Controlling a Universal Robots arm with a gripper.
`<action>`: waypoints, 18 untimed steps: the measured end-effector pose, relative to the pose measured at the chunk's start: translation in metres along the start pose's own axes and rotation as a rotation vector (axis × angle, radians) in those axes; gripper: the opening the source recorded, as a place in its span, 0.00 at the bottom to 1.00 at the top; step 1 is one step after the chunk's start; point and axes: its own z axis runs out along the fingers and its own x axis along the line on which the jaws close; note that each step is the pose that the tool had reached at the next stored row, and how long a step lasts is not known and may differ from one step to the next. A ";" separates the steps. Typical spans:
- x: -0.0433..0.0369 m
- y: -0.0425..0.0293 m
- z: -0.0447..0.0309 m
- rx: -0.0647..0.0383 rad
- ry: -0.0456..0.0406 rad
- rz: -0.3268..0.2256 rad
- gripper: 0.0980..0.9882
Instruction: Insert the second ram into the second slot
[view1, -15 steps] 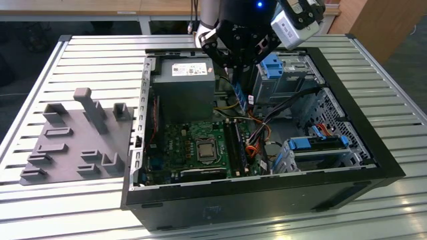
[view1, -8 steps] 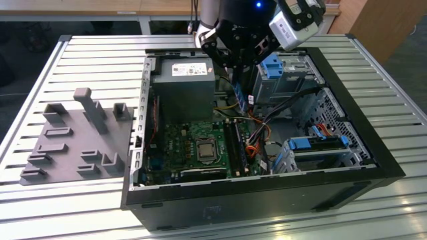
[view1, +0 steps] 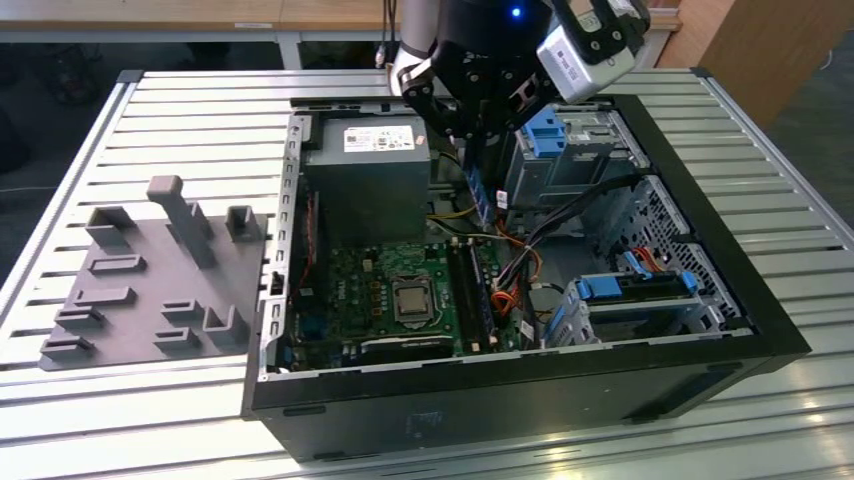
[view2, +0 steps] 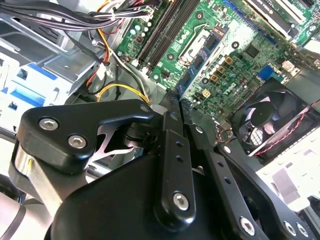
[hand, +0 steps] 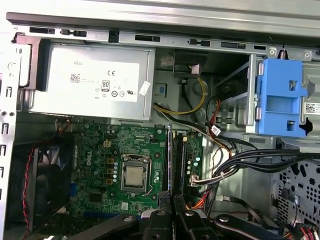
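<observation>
My gripper (view1: 478, 150) hangs over the open computer case (view1: 747, 330), shut on the second ram (view1: 478, 195), a thin blue board held on edge and pointing down. The ram is in the air above the far end of the memory slots (view1: 470, 285) on the green motherboard (view1: 387, 290). In the first wrist view the ram's edge (hand: 170, 160) runs out from the gripper (hand: 172, 201) alongside the memory slots (hand: 181, 160). In the second wrist view the black fingers (view2: 170, 135) pinch the ram (view2: 186, 82), with the slots (view2: 167, 30) beyond. I cannot tell which slot lies under it.
A grey power supply (view1: 367, 160) stands beside the ram inside the case. A blue drive-bay latch (view1: 547, 130) and black cable bundles (view1: 574, 205) crowd the other side. The processor socket (view1: 407, 300) lies beside the slots. A grey fixture plate (view1: 147, 280) rests on the slatted table at the exterior view's left.
</observation>
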 end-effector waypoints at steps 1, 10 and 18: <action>0.0000 0.0000 0.0003 0.000 0.0000 0.000 0.04; 0.0000 -0.0001 0.0022 0.000 -0.0003 0.008 0.04; 0.0000 -0.0001 0.0037 0.001 -0.0018 0.046 0.04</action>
